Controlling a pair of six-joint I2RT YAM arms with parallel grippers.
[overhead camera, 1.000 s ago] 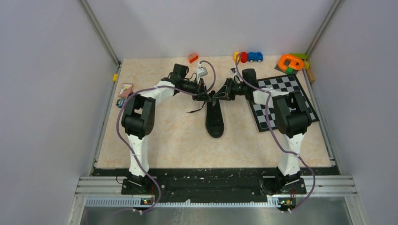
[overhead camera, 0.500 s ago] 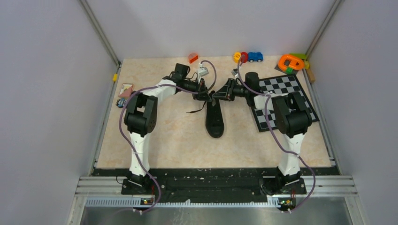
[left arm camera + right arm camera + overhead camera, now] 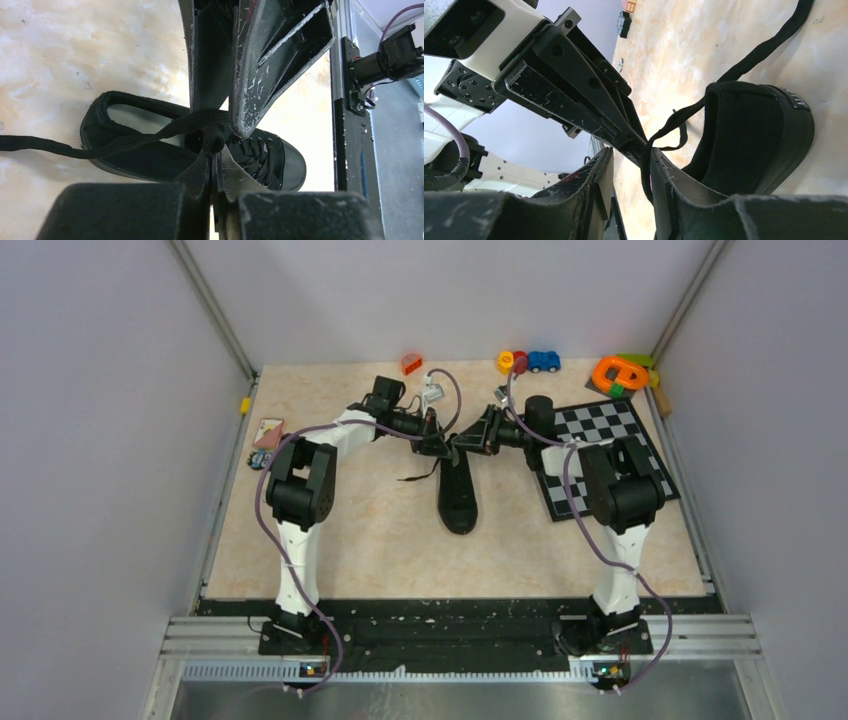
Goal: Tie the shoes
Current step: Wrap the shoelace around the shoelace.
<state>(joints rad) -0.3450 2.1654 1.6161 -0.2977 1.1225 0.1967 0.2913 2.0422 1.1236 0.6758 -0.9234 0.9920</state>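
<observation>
The black shoe (image 3: 459,498) lies mid-table with its toe toward the arm bases. It also shows as the black shoe (image 3: 145,157) and the shoe (image 3: 749,135). My left gripper (image 3: 216,149) hovers over the shoe's opening, shut on a bunch of black lace (image 3: 125,140) that trails off to the left. My right gripper (image 3: 629,162) faces it tip to tip with its jaws apart. A lace strand (image 3: 646,165) hangs against the inner face of one finger. From above, the left gripper (image 3: 438,445) and right gripper (image 3: 462,443) meet above the heel end.
A chessboard (image 3: 600,455) lies right of the shoe, under the right arm. Small toys line the back edge: an orange block (image 3: 411,364), a blue car (image 3: 543,361), an orange ring (image 3: 620,372). A card (image 3: 268,432) sits at the left edge.
The right gripper's jaws have spread apart, letting go of the lace, and its wrist has turned a little. The left gripper stays shut on the lace.
</observation>
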